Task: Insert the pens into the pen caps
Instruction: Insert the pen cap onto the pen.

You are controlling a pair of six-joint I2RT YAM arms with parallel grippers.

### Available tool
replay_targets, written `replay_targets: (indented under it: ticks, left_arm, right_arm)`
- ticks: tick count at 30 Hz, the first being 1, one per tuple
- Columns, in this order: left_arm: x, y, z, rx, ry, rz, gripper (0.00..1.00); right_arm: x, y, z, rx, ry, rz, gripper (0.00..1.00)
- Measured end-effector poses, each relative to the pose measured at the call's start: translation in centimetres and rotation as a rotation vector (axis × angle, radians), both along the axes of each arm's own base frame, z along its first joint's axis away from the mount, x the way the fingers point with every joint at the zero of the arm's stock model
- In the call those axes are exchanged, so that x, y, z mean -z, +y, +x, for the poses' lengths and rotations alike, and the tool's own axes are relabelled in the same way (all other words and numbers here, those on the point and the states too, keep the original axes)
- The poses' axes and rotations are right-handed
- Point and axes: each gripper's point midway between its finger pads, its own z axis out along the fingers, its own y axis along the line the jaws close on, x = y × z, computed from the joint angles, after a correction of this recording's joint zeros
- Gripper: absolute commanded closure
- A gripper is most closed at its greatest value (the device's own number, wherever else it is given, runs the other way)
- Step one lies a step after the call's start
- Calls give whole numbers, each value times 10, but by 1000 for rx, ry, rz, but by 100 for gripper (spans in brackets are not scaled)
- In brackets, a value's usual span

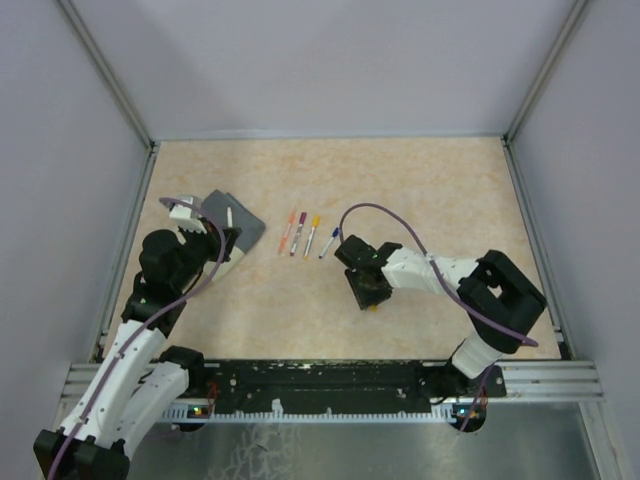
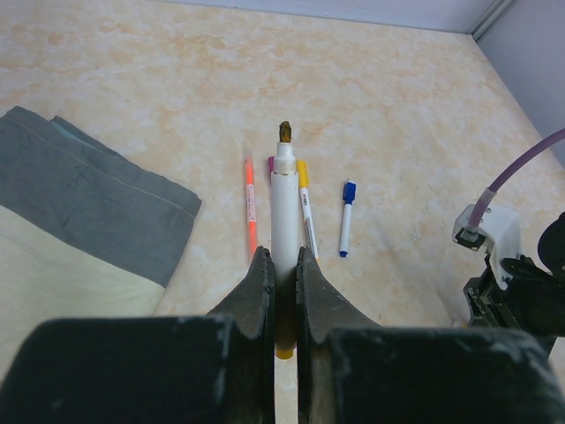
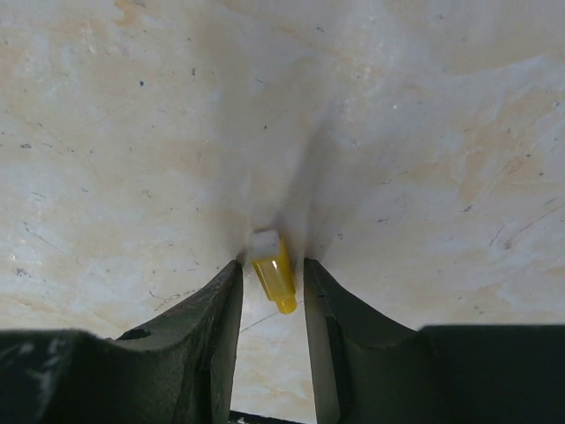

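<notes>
My left gripper (image 2: 282, 256) is shut on a white pen (image 2: 284, 203), whose brownish bare tip points away and whose yellow end shows below the fingers. In the top view this gripper (image 1: 226, 232) hangs over the left of the table with the pen (image 1: 229, 216). My right gripper (image 3: 271, 265) points down at the table with its jaws open. A yellow pen cap (image 3: 275, 276) lies flat on the table between them. In the top view that gripper (image 1: 370, 297) is right of centre. Several more pens (image 1: 305, 234) lie in a row mid-table: orange (image 2: 251, 208), yellow (image 2: 305, 212), blue (image 2: 346, 216).
A grey-topped beige case (image 2: 88, 208) lies at the left, under my left arm in the top view (image 1: 245, 225). Grey walls enclose the table on three sides. The right arm's wrist and purple cable (image 2: 512, 265) show at the right of the left wrist view.
</notes>
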Motion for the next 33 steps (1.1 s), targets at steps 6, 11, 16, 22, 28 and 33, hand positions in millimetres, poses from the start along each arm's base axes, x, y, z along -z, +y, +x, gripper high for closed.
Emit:
replay_targets:
  ticks: [6, 11, 16, 22, 28, 33]
  left_arm:
    - [0, 0, 0, 0, 0, 0, 100]
    - [-2, 1, 0, -5, -6, 0, 100]
    - [-2, 1, 0, -6, -10, 1, 100]
    - [-2, 1, 0, -5, -7, 2, 100]
    - [-1, 1, 0, -6, -6, 2, 100]
    - [-1, 1, 0, -5, -5, 3, 100]
  right_arm:
    - [1, 9, 6, -44, 10, -1, 68]
    - [1, 12, 8, -70, 25, -12, 70]
    - [1, 11, 7, -71, 27, -14, 69]
    - [1, 11, 7, -78, 32, -18, 69]
    - [1, 11, 7, -92, 37, -27, 68]
    - [1, 11, 7, -107, 42, -27, 69]
